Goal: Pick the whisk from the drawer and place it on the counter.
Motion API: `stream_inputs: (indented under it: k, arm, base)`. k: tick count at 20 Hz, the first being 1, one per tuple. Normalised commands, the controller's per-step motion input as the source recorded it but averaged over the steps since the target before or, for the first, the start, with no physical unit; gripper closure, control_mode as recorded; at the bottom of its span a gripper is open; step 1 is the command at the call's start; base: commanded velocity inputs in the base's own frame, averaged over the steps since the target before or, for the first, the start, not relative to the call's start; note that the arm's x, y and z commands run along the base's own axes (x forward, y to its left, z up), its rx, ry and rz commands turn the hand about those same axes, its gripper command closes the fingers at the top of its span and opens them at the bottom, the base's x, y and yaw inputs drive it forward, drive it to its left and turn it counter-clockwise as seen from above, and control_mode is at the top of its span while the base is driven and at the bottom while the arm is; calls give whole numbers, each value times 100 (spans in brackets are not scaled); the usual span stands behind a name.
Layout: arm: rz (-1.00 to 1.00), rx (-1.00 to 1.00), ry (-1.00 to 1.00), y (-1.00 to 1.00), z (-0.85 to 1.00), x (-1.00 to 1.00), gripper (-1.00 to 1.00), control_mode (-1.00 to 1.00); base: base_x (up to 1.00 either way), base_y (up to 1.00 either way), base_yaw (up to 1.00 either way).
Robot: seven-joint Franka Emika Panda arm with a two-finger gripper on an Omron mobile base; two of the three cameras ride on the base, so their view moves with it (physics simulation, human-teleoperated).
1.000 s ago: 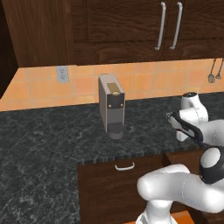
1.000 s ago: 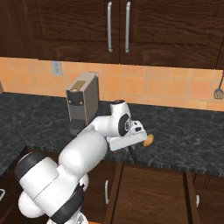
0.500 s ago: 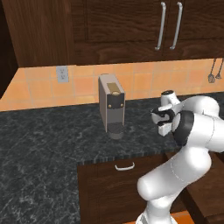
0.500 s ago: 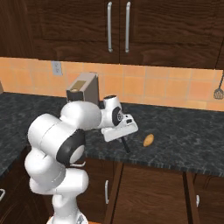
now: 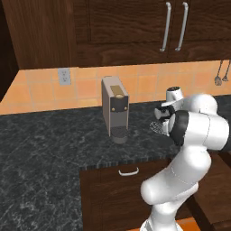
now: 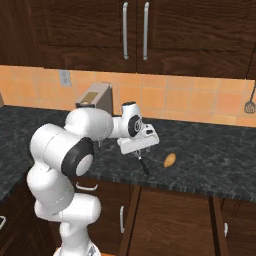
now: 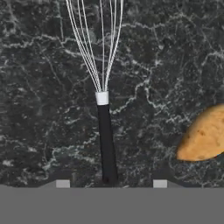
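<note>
Whisk is seen over the counter, its dark handle running down between the fingertips of the gripper, wire loops pointing away from the hand. The gripper is not clamped on the handle. An orange-tan oval lump lies on the counter just beside it, near the front edge.

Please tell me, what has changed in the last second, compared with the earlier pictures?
The arm swung left across the counter, carrying the pincer and the whisk toward the coffee machine. The whisk's handle sits between the pincer's fingertips, over the stone. The orange-tan lump, coffee machine and hanging utensils stayed in place.
</note>
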Motion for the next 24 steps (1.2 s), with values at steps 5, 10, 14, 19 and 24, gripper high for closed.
stream_inputs:
  k: [5,10,14,19,24]
  arm:
    - [0,0,-57,0,90,-100,-100,-100]
    - [-1,0,-71,0,100,-100,-100,-100]
    - [-12,0,-59,0,100,-95,-100,-100]
    - [-13,0,-39,15,100,-32,-100,-100]
    - [0,1,-2,0,3,-1,-100,-100]
  base:
    - [0,0,0]
    - [0,0,0]
    - [0,0,0]
    - [0,0,0]
    - [0,0,0]
